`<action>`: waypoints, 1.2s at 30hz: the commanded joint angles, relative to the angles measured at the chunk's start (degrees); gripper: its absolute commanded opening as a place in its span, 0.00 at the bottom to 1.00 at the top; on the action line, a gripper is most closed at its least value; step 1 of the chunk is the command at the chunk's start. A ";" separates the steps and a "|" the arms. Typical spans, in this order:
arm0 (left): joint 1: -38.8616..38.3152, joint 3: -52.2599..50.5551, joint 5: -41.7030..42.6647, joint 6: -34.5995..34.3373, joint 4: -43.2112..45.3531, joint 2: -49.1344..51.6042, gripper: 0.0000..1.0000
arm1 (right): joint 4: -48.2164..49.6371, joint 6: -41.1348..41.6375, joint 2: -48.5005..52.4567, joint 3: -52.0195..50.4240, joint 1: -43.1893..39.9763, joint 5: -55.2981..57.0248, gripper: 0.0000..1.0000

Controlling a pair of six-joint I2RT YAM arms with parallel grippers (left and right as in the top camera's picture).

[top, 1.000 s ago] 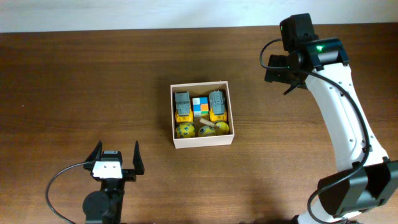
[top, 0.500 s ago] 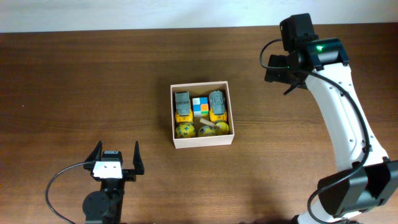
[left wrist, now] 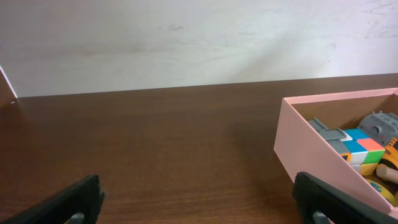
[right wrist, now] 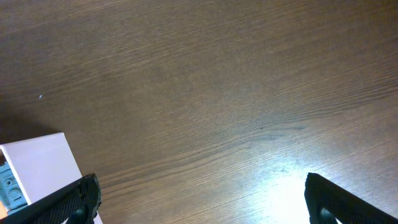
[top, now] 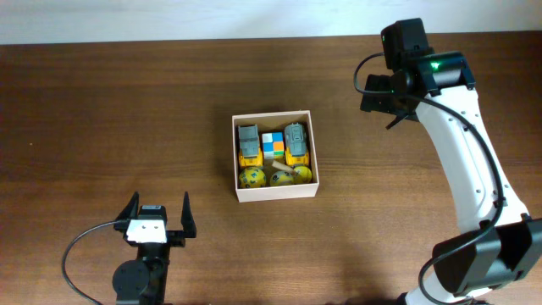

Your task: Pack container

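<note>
a dark brown wooden bench (top: 102, 110) fills the overhead view, with a strip of pale wall (top: 169, 17) along its far edge. the container (top: 279, 193) sits near the middle of the bench: a square, shallow cardboard box with whitish outer walls and a tan inside. packed within it are two grey-and-yellow toy trucks (top: 248, 144), one against the container's left wall and one against its right. a multicoloured cube (top: 272, 146) sits between them, and a row of three yellow balls (top: 249, 178) runs along the container's near wall, with a small tan piece (top: 288, 172) lying among them. the left fingers (top: 160, 206) are well apart from the container, off its near left corner; they are spread wide and hold nothing. the right fingers (right wrist: 202, 199) hang off the container's far right corner, clear of it. overhead they are a dark cluster that is hard to read, but the right wrist view shows them set wide apart with only bare wood between them. that same view catches just one whitish corner of the container at its lower left, plus a bright glare on the wood. the left wrist view alone gives the container side-on, its outer wall looking pinkish, with the cube and a truck's grey top showing over the rim and the wall rising behind the bench.
</note>
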 commanded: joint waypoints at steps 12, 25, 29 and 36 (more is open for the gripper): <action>0.35 -0.33 0.44 1.14 -0.04 -0.50 0.99 | 0.02 0.26 -14.05 -0.13 2.34 0.94 0.99; 0.35 -0.33 0.44 1.14 -0.04 -0.50 0.99 | 7.91 -0.22 -40.65 -15.45 2.29 1.03 0.99; 0.35 -0.33 0.46 1.14 -0.04 -0.50 0.99 | 19.37 -2.43 -50.86 -29.70 2.29 0.83 0.99; 0.35 -0.33 0.46 1.14 -0.04 -0.50 0.99 | 33.66 -2.58 -66.75 -49.96 2.32 0.39 0.99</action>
